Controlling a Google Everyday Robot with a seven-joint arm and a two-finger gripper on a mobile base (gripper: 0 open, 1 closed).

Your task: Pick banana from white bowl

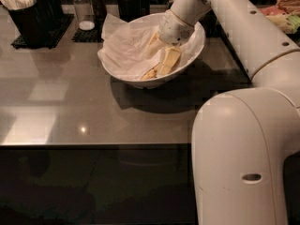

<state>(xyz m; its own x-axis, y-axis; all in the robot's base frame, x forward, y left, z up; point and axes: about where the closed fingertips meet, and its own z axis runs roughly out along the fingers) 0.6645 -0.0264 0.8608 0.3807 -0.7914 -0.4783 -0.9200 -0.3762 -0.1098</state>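
gripper (162, 48): mine, lowered inside the white bowl, in the half nearer my arm, tilted down toward the bowl's floor.
grip state: part open; its tip blends into the pale yellow of the fruit.
banana (169, 60): directly under the gripper's tip and touching it, lying on the paper lining; a thinner end shows a little lower, toward the bowl's near wall. I cannot tell whether it is lifted off the paper.
white bowl (136, 78): all around the gripper; its rim slants, higher behind the gripper than in front of it.
paper (123, 50): crumpled white lining, mostly on the far side of the gripper from my arm, with 1 corner standing above the rim.
arm (234, 22): 1 white arm, running from the gripper up and back, then down to a big rounded housing (243, 158) in the foreground.
table (93, 107): glossy grey top under the bowl, spreading from below the gripper toward the camera.
black cups (29, 18): 3; 2 well apart from the gripper at the far corner, holding white utensils, on a black mat (21, 42); 1 just behind the bowl, holding pale sticks.
shakers (86, 11): 2, between the cups, behind the gripper and apart from it.
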